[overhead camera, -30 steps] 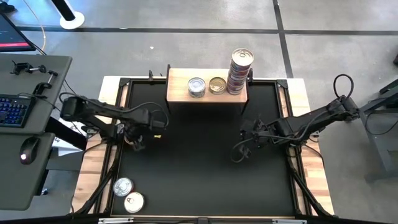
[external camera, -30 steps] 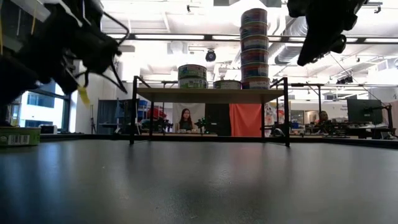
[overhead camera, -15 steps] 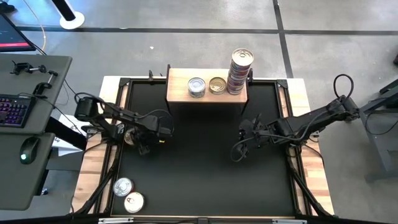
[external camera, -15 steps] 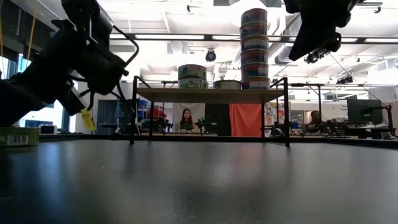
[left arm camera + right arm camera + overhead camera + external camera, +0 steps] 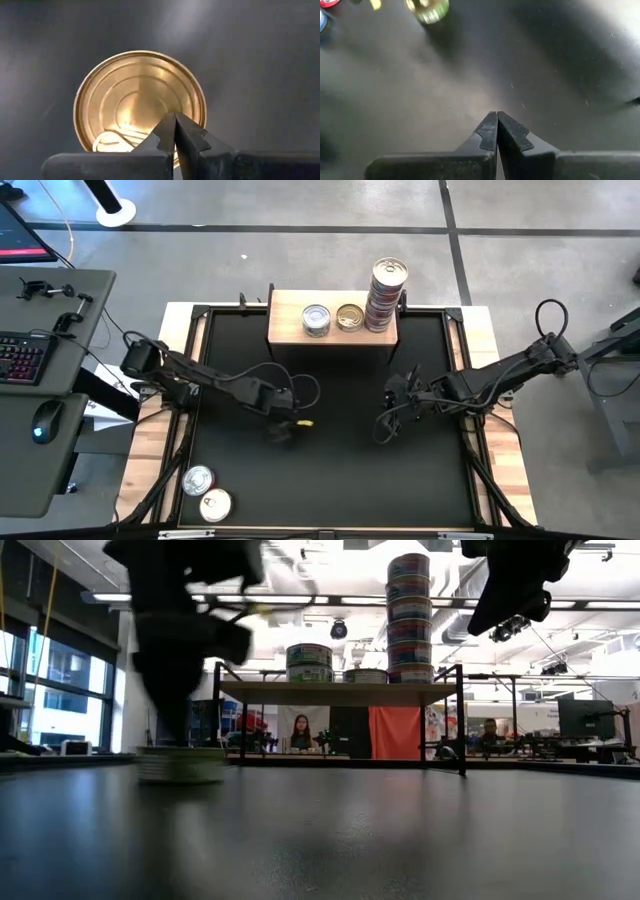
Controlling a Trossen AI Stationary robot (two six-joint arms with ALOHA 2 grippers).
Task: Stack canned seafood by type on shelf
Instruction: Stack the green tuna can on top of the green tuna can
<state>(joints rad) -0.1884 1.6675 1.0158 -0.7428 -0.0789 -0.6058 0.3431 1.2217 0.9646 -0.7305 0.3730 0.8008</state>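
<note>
Item: gold-topped tin (image 5: 140,107), low, round, rigid metal, prob. dense w/ slick sides, on black tabletop (image 5: 340,480) under left gripper (image 5: 175,131) (fingers pressed together, empty), which presses on its top and slides it; grasp across rim; right gripper (image 5: 497,131) likewise closed, idle.

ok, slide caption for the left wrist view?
Left gripper, fingers shut, pressing on and sliding a gold-topped tin on the black tabletop.

No legible text, brand, number or sign found; printed side labels on the stacked tins (image 5: 408,618) on the shelf (image 5: 340,692) are too small to read
</note>
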